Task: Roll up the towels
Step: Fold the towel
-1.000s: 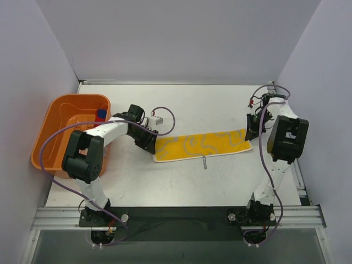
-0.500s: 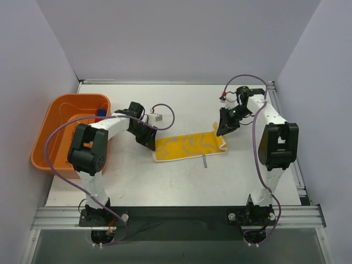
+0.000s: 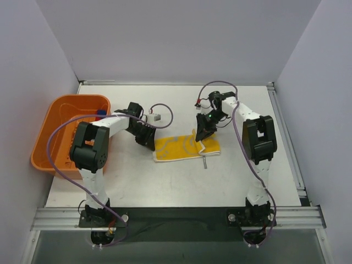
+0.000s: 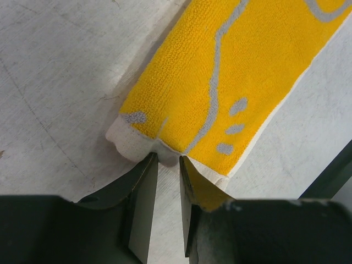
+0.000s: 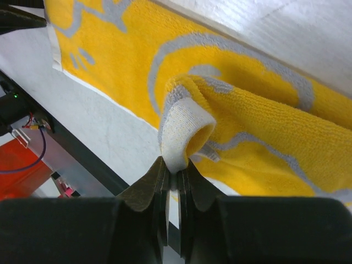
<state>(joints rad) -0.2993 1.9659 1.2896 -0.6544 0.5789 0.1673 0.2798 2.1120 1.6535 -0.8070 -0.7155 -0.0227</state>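
A yellow towel with grey markings lies at the middle of the table, its right part folded back over itself. My right gripper is shut on the towel's white hem, which curls into a loop above the fingertips in the right wrist view, over the rest of the towel. At the towel's left end, my left gripper is low on the table. Its jaws stand a narrow gap apart, with bare table showing between them. The fingertips touch the white hem of the towel.
An orange tub stands at the left edge of the table, behind my left arm; a small blue bit shows at its far rim. A small grey object lies just in front of the towel. White walls close in the table.
My right gripper has carried the towel's right end leftwards, folding it over so the towel looks much shorter. The left jaws have narrowed at the left hem.
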